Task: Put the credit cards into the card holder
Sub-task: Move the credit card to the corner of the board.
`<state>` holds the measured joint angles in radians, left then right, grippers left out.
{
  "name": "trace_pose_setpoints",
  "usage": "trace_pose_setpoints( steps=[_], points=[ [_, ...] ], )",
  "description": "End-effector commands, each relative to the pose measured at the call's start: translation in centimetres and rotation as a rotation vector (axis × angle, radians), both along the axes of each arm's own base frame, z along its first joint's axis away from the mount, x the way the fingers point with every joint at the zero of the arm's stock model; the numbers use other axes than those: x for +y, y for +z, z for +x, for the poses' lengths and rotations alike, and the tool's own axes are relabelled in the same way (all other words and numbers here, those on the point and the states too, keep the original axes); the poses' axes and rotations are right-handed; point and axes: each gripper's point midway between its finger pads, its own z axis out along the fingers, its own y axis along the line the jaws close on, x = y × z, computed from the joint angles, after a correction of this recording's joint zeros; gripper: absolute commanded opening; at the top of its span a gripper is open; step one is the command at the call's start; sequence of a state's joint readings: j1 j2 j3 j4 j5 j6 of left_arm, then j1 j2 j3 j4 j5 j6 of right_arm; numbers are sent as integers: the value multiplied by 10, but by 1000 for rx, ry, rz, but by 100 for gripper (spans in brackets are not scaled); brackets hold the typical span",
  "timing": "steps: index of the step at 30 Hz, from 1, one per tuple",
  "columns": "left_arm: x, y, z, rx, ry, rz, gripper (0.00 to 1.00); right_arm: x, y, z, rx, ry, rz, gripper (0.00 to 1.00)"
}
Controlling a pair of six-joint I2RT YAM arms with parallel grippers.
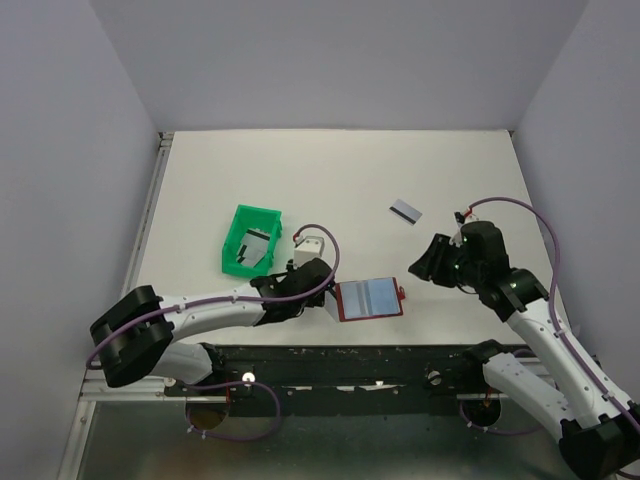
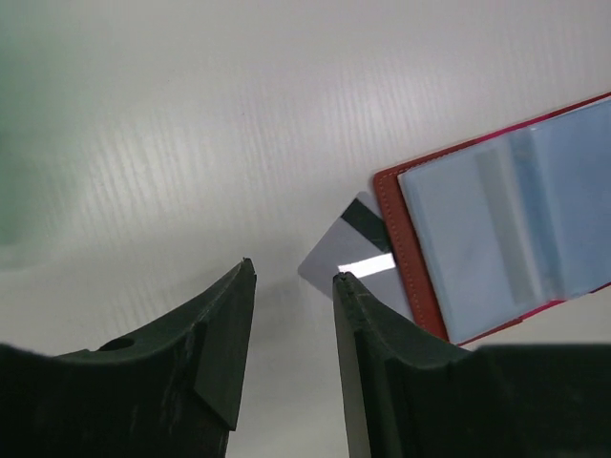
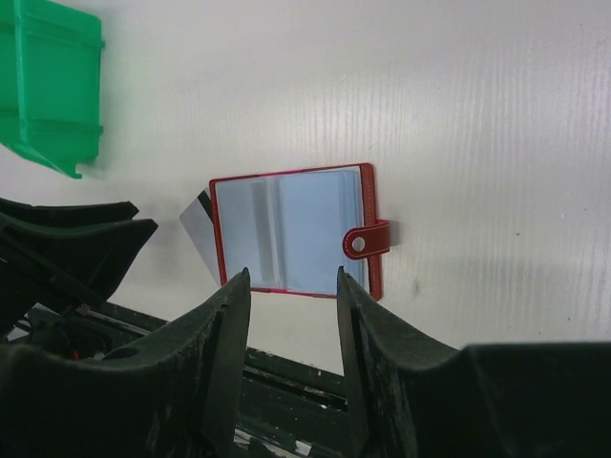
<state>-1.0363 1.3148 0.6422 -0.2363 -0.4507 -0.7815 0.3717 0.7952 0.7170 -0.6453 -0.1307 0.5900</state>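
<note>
The holder point(image 1: 370, 298) lies open and flat on the table point(image 1: 350, 170), red border around pale blue sleeves, its strap point(image 3: 368, 240) with a round snap sticking out on the side toward the right arm.

At the holder's opposite edge sits the tucked card point(image 2: 348, 253) – silvery, with a dark stripe, set at a slant. 1 end is hidden behind the red border and the rest lies on the table. Whether it is in a sleeve or only under the cover cannot be told.

The left gripper point(image 2: 294, 270) is low, just beside that same edge of the holder. Its 2 fingers stand apart with nothing between them, and the tucked card's free corner lies just past the tips, apart from them.

The right gripper point(image 3: 291, 277) is on the strap side of the holder, pointed at it – jaws spread, nothing held, not touching it.

A far card point(image 1: 405, 211) lies alone on the table, beyond the holder and well apart from it, toward the back wall.

The green tray point(image 1: 232, 240) stands on the far side of the left gripper from the holder, with tray cards point(image 1: 256, 243) inside, at least 2 of them.
</note>
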Motion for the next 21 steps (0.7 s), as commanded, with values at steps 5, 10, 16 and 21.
trace_pose_setpoints(
  steps=[5,10,16,21],
  points=[
    [-52,3,16,-41,-156,-37,51,2,0,-6,-2,9,22,50],
    [-68,-8,12,-6,-215,-57,46,0,-2,-6,0,5,12,50],
    [-59,-32,-6,101,-214,-31,41,-1,-3,-6,0,3,9,50],
    [-32,-51,-28,184,-175,5,40,-1,-7,-7,8,1,8,50]
  ],
)
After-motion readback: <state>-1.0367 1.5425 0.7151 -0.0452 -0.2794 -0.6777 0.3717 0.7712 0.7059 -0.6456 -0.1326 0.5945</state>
